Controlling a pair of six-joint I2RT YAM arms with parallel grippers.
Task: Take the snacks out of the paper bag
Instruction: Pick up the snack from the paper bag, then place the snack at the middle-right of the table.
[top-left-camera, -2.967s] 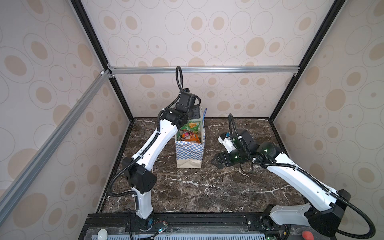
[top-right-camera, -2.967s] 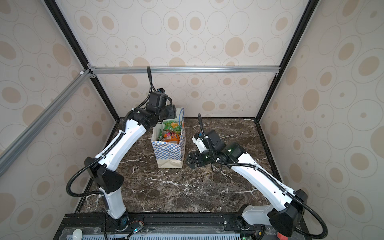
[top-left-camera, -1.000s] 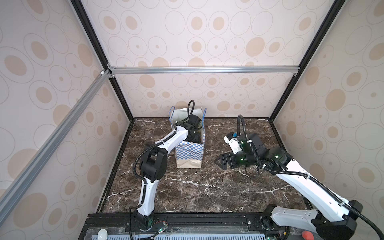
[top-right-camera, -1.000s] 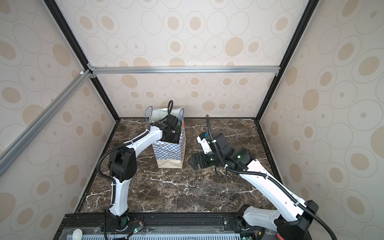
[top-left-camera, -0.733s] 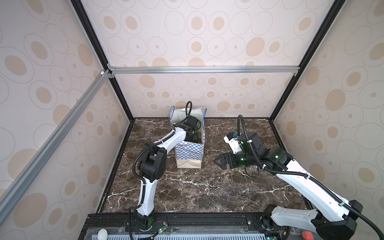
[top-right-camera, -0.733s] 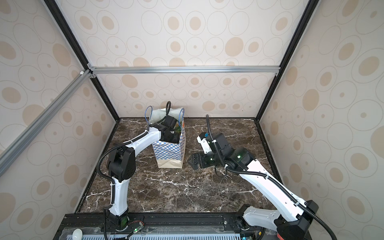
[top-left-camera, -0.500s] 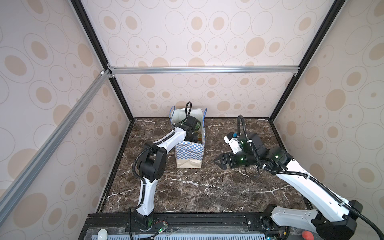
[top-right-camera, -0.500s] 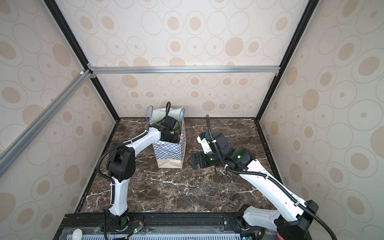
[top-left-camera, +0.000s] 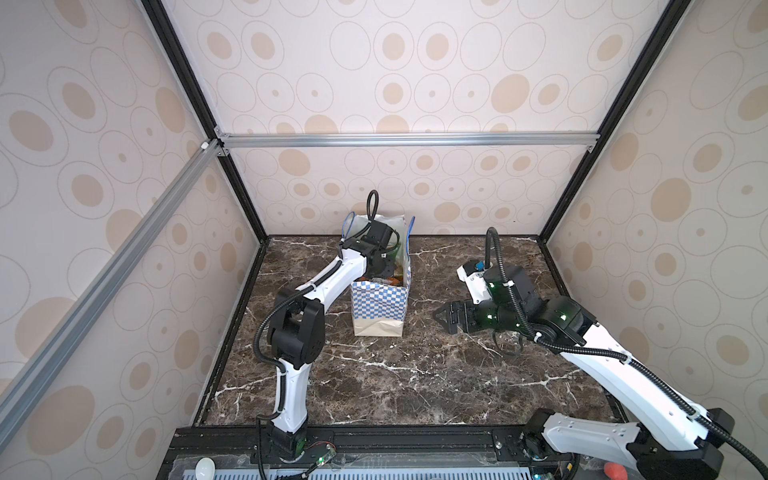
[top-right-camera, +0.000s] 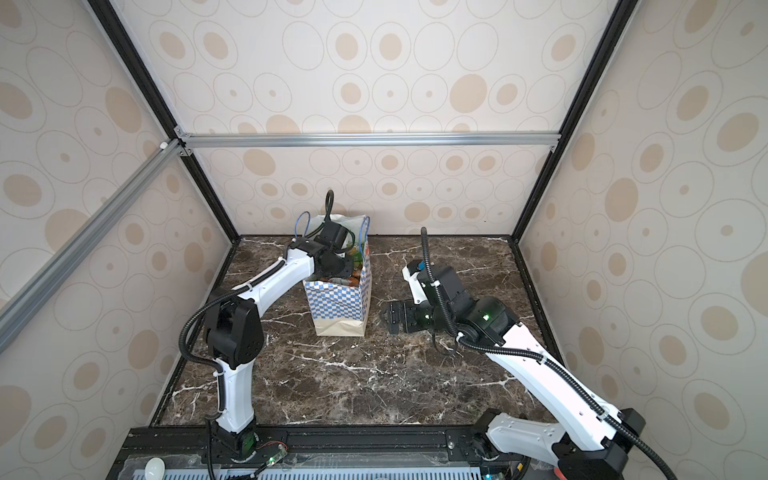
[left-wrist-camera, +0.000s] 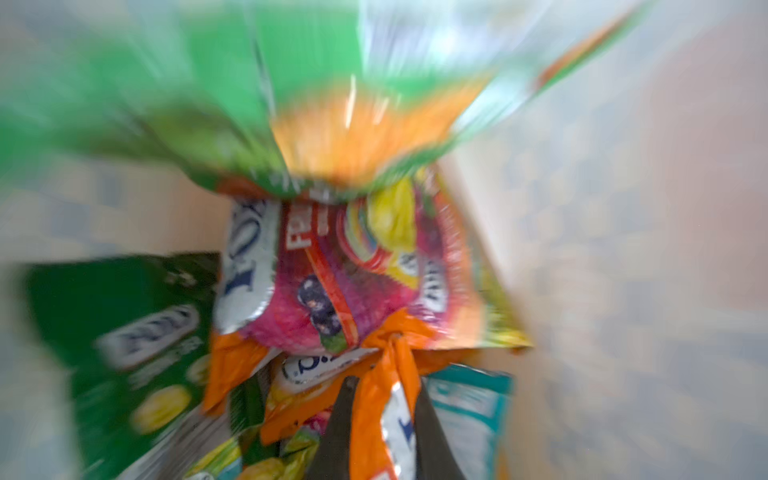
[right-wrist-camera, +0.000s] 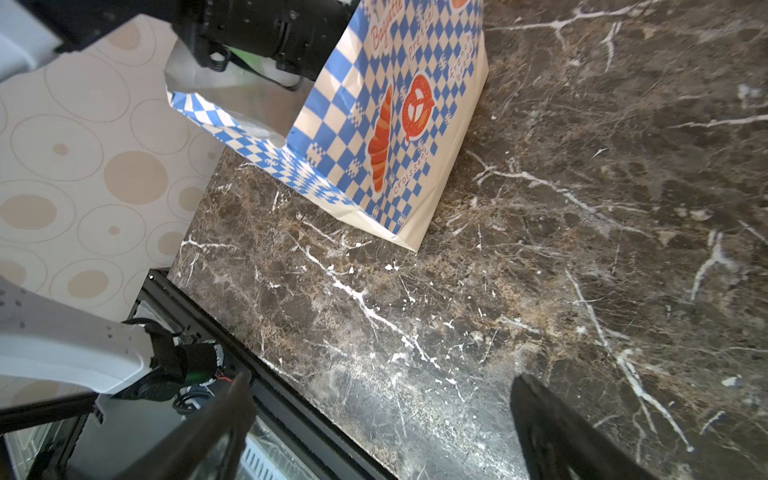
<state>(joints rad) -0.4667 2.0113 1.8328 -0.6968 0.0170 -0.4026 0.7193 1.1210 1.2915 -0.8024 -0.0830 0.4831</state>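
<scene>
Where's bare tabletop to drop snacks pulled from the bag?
Biggest bare patch: marble tabletop in front of the paper bag, between the left arm and right arm. Also back right corner, behind the right arm. Narrow: gap between bag and open right fingers. Crowded: inside the bag, left fingers pinching an orange packet among the snacks.

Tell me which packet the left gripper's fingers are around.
The orange packet with the white label: the left gripper pinches it; the dark green packet, pink fruit packet and teal packet lie outside its grip.
</scene>
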